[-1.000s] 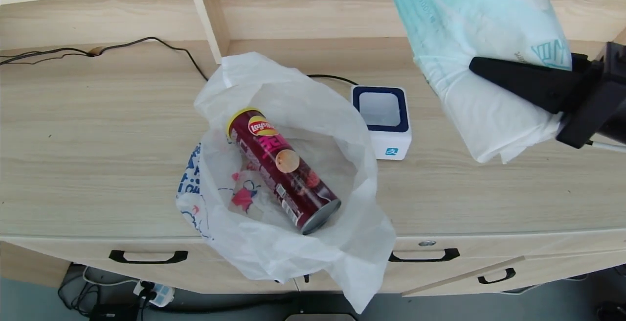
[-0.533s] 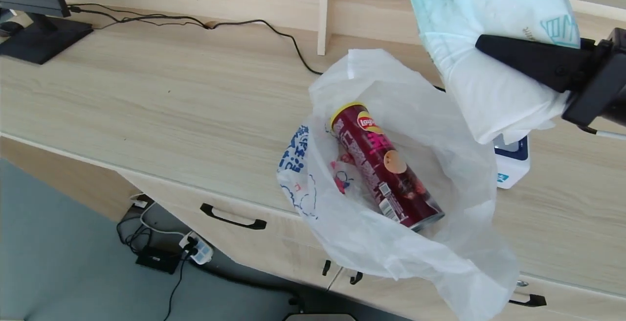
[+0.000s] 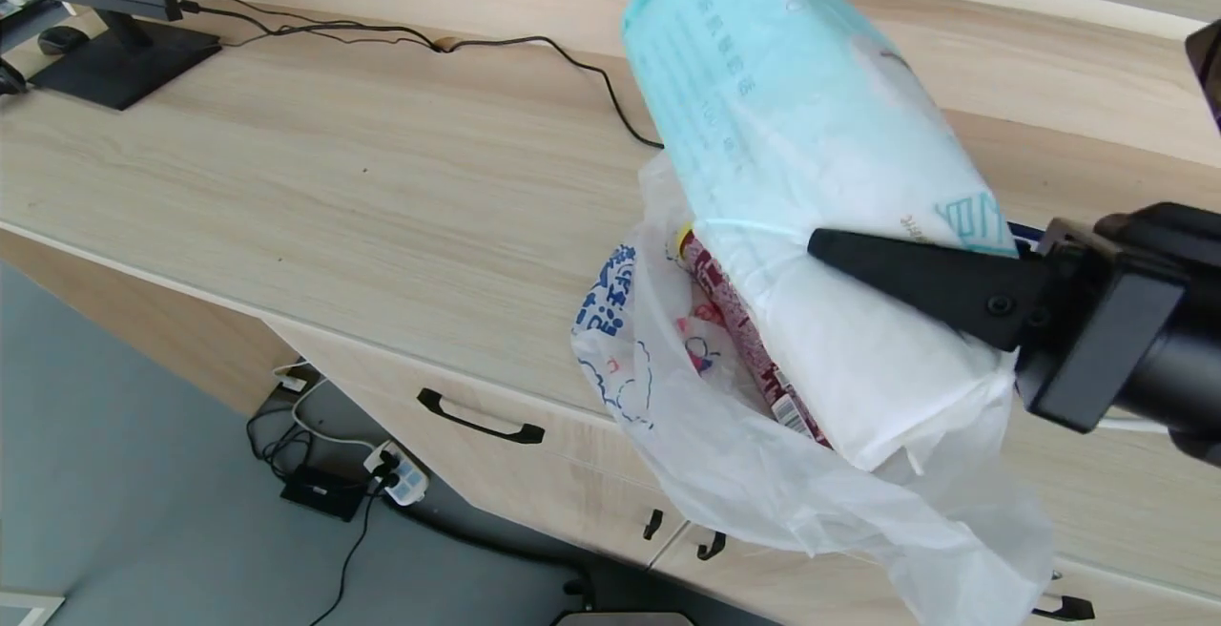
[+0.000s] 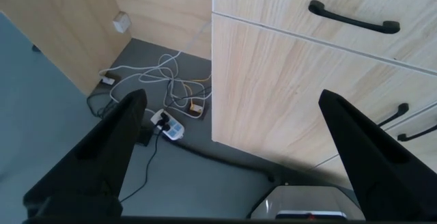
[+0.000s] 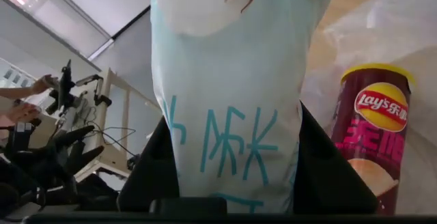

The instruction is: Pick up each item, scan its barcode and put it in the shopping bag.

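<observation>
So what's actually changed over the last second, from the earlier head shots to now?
The right gripper, jaws shut on the tissue pack throughout, has carried it from off to the right of the shopping bag to over its mouth, where it now covers part of the chips can. The head camera swung too; that shift is not the things moving. The can stays lying in the bag.

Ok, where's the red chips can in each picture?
Head view: chips can in the shopping bag, mostly hidden by the blue pack.
Left wrist view: not in it.
Right wrist view: chips can beside the blue pack.
Shared landmark: the blue pack.
</observation>
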`<state>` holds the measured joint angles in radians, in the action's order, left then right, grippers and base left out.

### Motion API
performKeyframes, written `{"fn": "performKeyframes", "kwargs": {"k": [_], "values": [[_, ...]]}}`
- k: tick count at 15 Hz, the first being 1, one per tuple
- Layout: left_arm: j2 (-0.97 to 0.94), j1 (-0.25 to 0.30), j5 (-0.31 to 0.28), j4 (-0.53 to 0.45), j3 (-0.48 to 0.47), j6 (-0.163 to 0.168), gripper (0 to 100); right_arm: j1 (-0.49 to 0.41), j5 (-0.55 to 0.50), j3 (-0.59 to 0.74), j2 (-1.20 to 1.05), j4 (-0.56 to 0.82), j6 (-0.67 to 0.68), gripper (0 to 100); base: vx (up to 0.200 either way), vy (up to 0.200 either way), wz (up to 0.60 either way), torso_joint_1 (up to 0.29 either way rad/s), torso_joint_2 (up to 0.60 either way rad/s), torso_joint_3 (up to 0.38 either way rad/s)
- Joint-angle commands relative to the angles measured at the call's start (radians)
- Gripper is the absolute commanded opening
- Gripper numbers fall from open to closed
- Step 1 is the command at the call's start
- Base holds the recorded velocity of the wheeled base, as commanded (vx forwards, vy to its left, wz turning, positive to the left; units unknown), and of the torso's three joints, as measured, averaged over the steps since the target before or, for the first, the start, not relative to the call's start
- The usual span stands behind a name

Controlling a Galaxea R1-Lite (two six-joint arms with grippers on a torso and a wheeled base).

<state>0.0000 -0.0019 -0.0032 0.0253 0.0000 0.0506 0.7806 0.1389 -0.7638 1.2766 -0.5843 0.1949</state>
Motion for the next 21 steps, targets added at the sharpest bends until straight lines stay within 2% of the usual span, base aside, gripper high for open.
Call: {"fn": "performKeyframes", "kwargs": {"k": [1, 4, 5, 7, 10, 14, 21], "values": [[0.002, 0.000, 0.000, 0.001, 0.000, 0.000, 100, 0.011, -0.002, 0.112, 0.024, -0.032, 0.009, 0, 0.000, 0.000, 0.00, 0.000, 0.00, 0.000], [0.002, 0.000, 0.000, 0.001, 0.000, 0.000, 100, -0.020, -0.002, 0.132, 0.067, -0.118, 0.066, 0, 0.000, 0.000, 0.00, 0.000, 0.00, 0.000], [0.002, 0.000, 0.000, 0.002, 0.000, 0.000, 100, -0.077, -0.004, 0.126, 0.087, -0.151, 0.063, 0, 0.000, 0.000, 0.00, 0.000, 0.00, 0.000], [0.002, 0.000, 0.000, 0.002, 0.000, 0.000, 100, -0.103, -0.004, 0.129, 0.092, -0.155, 0.057, 0, 0.000, 0.000, 0.00, 0.000, 0.00, 0.000], [0.002, 0.000, 0.000, 0.002, 0.000, 0.000, 100, -0.179, 0.001, 0.138, 0.099, -0.154, -0.038, 0, 0.000, 0.000, 0.00, 0.000, 0.00, 0.000], [0.002, 0.000, 0.000, 0.002, 0.000, 0.000, 100, -0.227, 0.010, 0.129, 0.101, -0.152, -0.160, 0, 0.000, 0.000, 0.00, 0.000, 0.00, 0.000], [0.002, 0.000, 0.000, 0.002, 0.000, 0.000, 100, -0.224, 0.008, 0.181, 0.098, -0.157, -0.239, 0, 0.000, 0.000, 0.00, 0.000, 0.00, 0.000]]}}
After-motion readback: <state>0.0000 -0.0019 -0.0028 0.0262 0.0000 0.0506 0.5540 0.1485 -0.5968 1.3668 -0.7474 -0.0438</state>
